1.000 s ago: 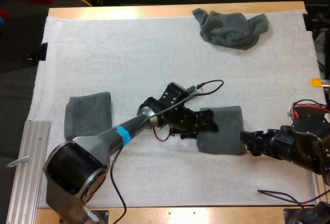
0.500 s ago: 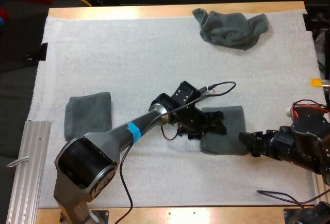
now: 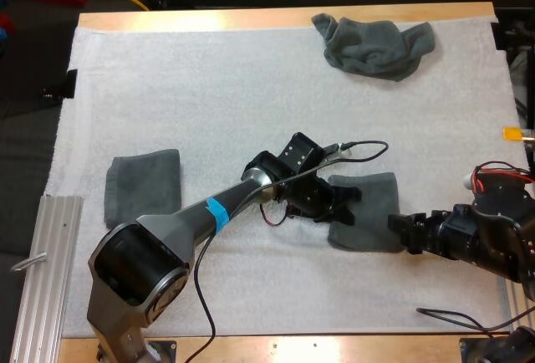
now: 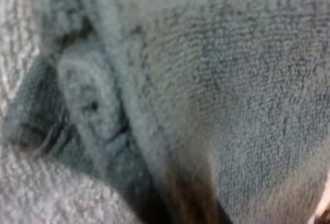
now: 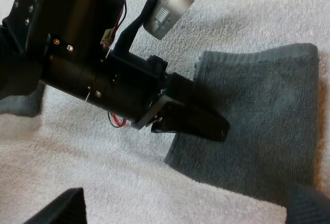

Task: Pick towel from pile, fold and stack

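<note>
Left tool: is coming in on its arm from the near left and sitting at the left edge of the right folded towel, partly over the cloth. It is grasping the towel's left edge.
Left wrist view: is looking closely at grey-green terry with a doubled hem, and a strip of the white mat is showing beside the hem.
Right tool: is released, with its fingers standing well apart and gripping nothing. It is pointing at the right edge of the right folded towel, just beside it.
Right folded towel: is lying flat on the mat, right of centre and toward the near side, between the two tools.
Left folded towel: is lying flat at the left of the mat, well apart from both tools and beside the left arm's shoulder end.
Crumpled towel: is lying bunched at the far right of the mat, near the bench's far edge and well apart from both tools.
Bench: is carrying the mat, with its wooden edge showing along the far side.
Metal rail: is lying at the near left, along the mat's left edge.
</note>
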`<action>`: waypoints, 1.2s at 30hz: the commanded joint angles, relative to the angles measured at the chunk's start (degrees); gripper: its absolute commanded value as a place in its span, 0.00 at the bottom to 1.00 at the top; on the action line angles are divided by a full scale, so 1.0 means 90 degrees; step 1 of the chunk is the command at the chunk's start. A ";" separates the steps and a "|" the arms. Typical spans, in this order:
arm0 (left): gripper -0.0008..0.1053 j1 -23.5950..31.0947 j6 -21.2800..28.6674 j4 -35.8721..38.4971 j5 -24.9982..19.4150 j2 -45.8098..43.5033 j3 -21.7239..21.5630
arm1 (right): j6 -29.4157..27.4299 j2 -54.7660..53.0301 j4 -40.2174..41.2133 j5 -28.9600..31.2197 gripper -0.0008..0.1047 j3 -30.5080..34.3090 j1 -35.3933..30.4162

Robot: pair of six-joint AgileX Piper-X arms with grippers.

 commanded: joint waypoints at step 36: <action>0.01 0.1864 0.2712 0.2186 0.0622 -0.2255 -0.0073 | -0.0118 -0.0068 -0.0007 -0.0023 0.71 -0.0038 -0.0008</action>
